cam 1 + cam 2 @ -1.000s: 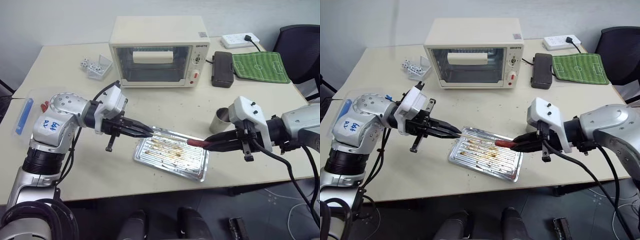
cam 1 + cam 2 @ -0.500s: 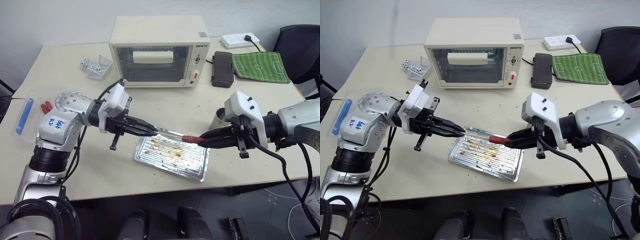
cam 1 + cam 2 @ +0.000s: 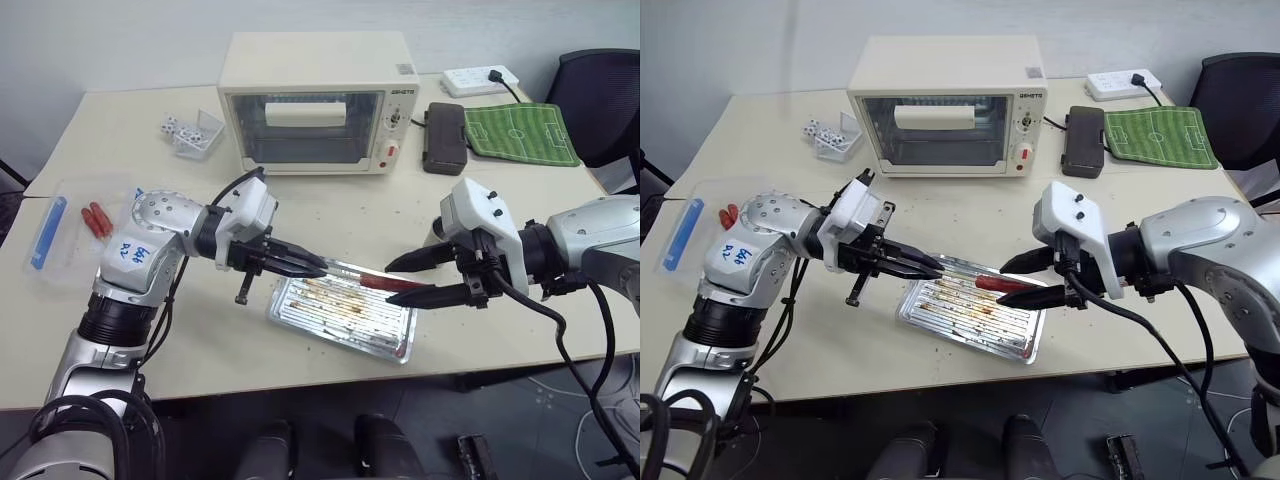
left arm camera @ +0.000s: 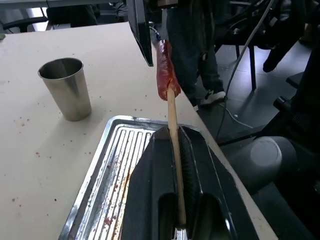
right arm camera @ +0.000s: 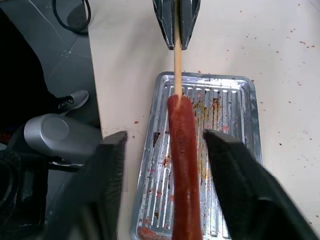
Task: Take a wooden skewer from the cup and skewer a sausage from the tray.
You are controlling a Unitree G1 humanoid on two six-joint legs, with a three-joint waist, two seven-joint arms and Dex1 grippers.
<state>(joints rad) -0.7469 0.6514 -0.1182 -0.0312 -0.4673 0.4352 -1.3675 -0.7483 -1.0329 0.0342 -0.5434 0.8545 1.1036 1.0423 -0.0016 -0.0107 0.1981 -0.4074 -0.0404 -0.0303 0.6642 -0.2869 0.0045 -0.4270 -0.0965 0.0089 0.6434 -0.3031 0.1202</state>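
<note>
Glossy reddish sausage [image 5: 183, 165] on thin pale wooden skewer [image 4: 174, 145]; ridged metal tray [image 3: 392, 340] beneath

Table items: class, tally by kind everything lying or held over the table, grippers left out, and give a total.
Oven: 1
Tray: 1
Cup: 1
Skewer: 1
Sausages: 3
Plastic boxes: 2
Black case: 1
Green mat: 1
Power strip: 1
Total: 12

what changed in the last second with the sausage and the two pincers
The right pincer opened and let go of the sausage, which now hangs on the wooden skewer over the tray. Both arms drew a little closer together. The left pincer stayed shut on the skewer; the cup and tray kept their places.
</note>
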